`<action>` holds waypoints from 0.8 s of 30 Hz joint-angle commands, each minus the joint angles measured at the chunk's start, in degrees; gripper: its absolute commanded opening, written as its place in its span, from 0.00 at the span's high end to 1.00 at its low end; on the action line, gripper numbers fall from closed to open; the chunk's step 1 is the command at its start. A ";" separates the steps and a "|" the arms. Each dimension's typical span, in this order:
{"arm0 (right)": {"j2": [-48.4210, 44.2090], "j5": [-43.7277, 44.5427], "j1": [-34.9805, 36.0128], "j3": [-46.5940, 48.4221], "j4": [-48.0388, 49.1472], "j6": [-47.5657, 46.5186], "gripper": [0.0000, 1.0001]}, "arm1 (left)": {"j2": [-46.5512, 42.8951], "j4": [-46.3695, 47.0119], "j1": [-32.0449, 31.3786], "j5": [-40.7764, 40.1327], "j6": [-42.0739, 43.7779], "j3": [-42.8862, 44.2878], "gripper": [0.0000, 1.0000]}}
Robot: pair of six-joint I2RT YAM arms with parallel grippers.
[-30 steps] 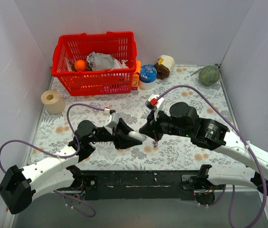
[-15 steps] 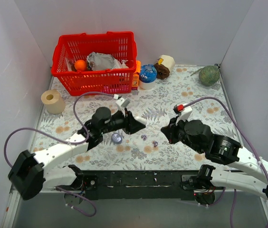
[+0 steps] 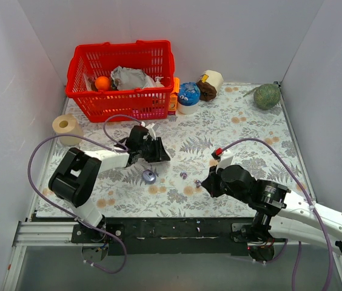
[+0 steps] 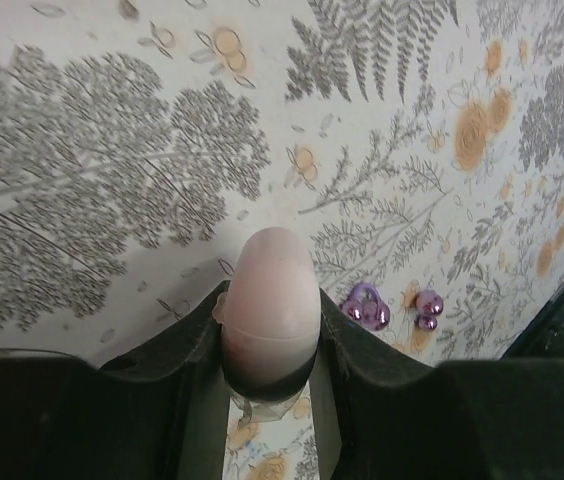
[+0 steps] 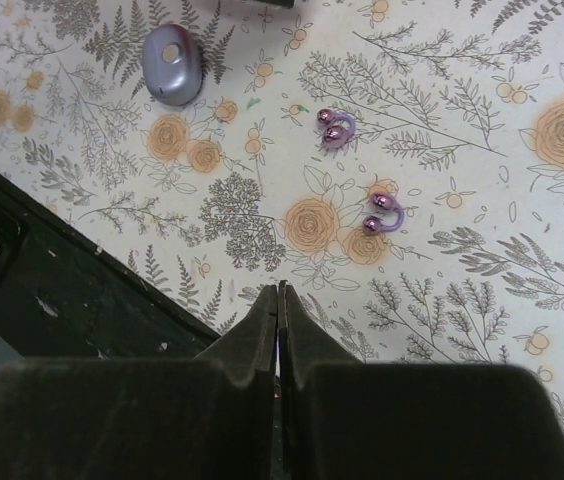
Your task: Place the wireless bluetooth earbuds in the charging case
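Observation:
The charging case (image 3: 149,176), a bluish-grey pebble, lies closed on the floral mat, also in the right wrist view (image 5: 172,62). Two purple earbuds lie to its right (image 3: 184,176) (image 3: 197,182), apart from it; both show in the right wrist view (image 5: 336,127) (image 5: 382,212) and the left wrist view (image 4: 367,308) (image 4: 427,307). My left gripper (image 3: 159,156) (image 4: 272,295) hovers just beyond the case, shut on a pale egg-shaped thing (image 4: 272,270). The case is hidden in its view. My right gripper (image 3: 202,185) (image 5: 281,285) is shut and empty, just near of the earbuds.
A red basket (image 3: 121,79) of items stands at the back left, a paper roll (image 3: 67,129) at the left edge. A blue-topped cup (image 3: 188,96), a brown-and-white item (image 3: 210,85) and a green ball (image 3: 267,96) line the back. The black front rail (image 3: 177,233) runs below.
My left gripper pulled back from the centre toward the far left, uncovering the case on the mat. My right gripper drew back from the centre toward the near edge.

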 commanded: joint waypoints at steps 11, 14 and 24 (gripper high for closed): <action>2.38 -1.78 0.20 -1.40 7.43 0.63 0.92 | 3.15 -7.98 6.68 1.73 6.38 5.53 0.40; 1.77 -1.78 0.20 -1.93 7.34 0.98 0.92 | 0.25 -9.21 8.35 0.68 5.95 3.94 0.39; 0.09 -2.57 0.20 -4.92 8.75 2.73 0.91 | -25.31 -13.96 9.93 -13.74 -4.56 -3.70 0.02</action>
